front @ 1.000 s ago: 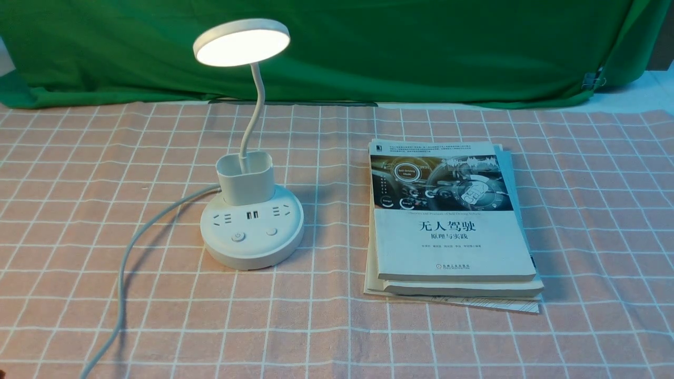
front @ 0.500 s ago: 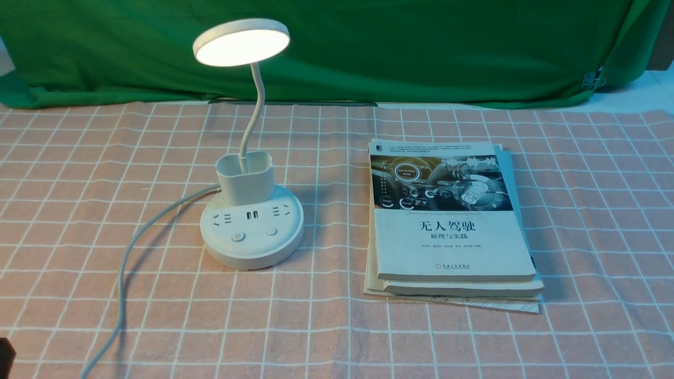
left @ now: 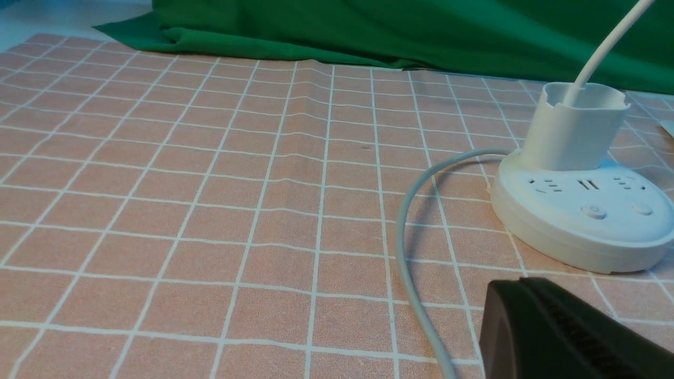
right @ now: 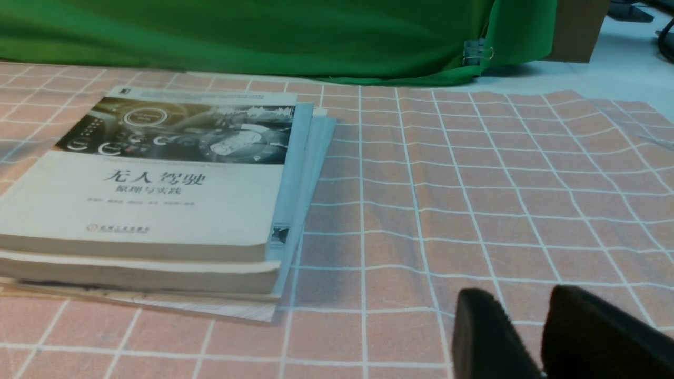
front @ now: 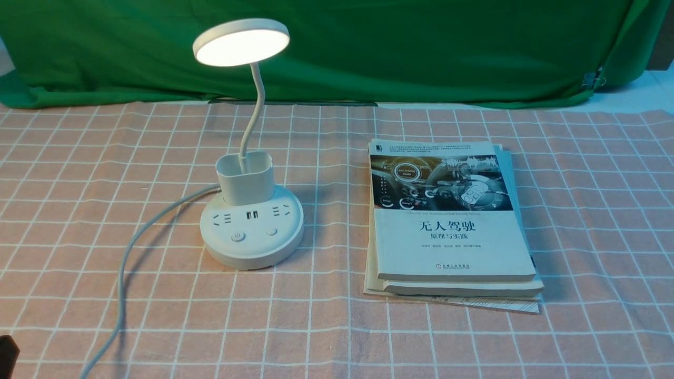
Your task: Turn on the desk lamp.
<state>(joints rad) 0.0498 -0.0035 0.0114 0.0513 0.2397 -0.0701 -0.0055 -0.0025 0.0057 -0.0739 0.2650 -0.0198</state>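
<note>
Desk lamp (front: 246,226) lit, upright on checked surface (front: 326,316), left of book stack (front: 453,237), well apart. Cord (front: 122,284) curves from base. Left tool (left: 518,281) pressed together, near the cord; right tool (right: 518,295) slightly spread, fingertips apart.

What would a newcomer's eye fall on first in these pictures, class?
First, the glowing lamp, standing on the checked cloth left of centre, its bright disc against the green curtain. Next, the stack of books to its right, the top cover showing a dark picture above large lettering.
</note>
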